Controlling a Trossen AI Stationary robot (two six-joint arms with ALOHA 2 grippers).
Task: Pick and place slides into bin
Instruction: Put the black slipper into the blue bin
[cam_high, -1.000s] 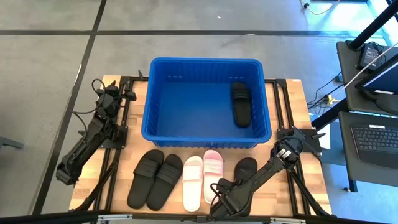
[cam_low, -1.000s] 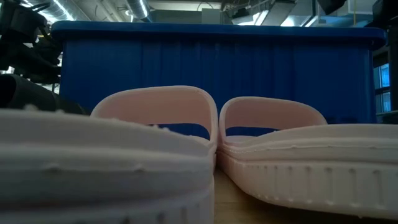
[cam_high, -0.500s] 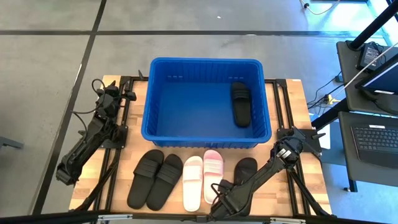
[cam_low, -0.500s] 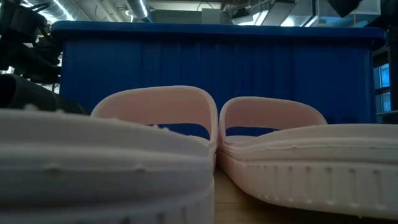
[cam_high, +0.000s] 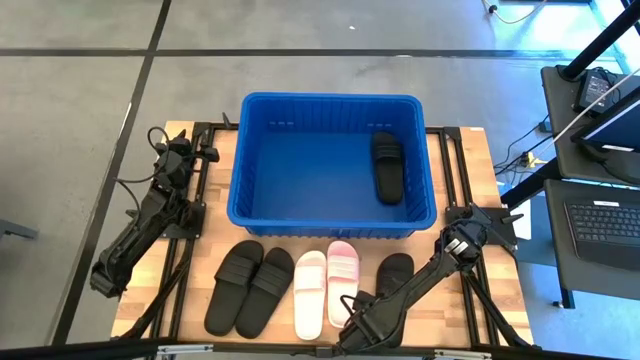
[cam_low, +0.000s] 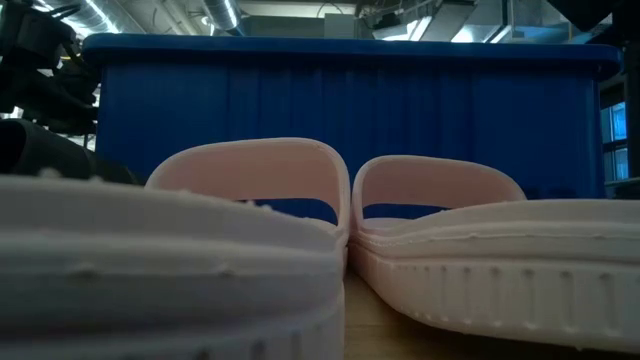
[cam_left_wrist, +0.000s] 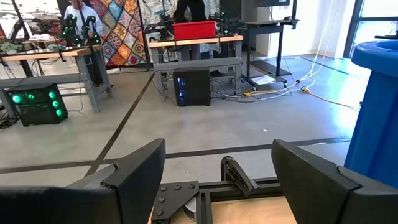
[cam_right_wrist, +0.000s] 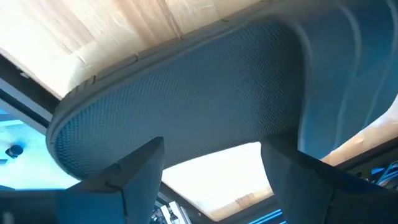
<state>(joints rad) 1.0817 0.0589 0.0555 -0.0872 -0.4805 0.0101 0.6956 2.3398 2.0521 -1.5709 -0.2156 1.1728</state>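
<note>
The blue bin (cam_high: 330, 98) stands at the table's far middle, with one black slide (cam_high: 388, 167) lying flat on its floor at the right. Along the near edge lie two black slides (cam_high: 235, 285) (cam_high: 265, 292), a white slide (cam_high: 310, 295), a pink slide (cam_high: 343, 283) and another black slide (cam_high: 395, 272), all sole down. My right gripper (cam_high: 358, 318) hangs open, pointing steeply down over that last slide's heel end (cam_right_wrist: 186, 93), both fingers along the same side. My left gripper (cam_left_wrist: 217, 186) waits open at the table's far left (cam_high: 180, 150).
Black frame rails (cam_high: 455, 170) run along the table on both sides of the bin. In the low view the pale slides (cam_low: 250, 170) fill the foreground in front of the bin wall (cam_low: 350, 100). A desk with a keyboard (cam_high: 600, 220) stands beyond the right edge.
My right arm's wrist has tipped a little over the black slide near the table's front edge. The slides and the bin have stayed where they were.
</note>
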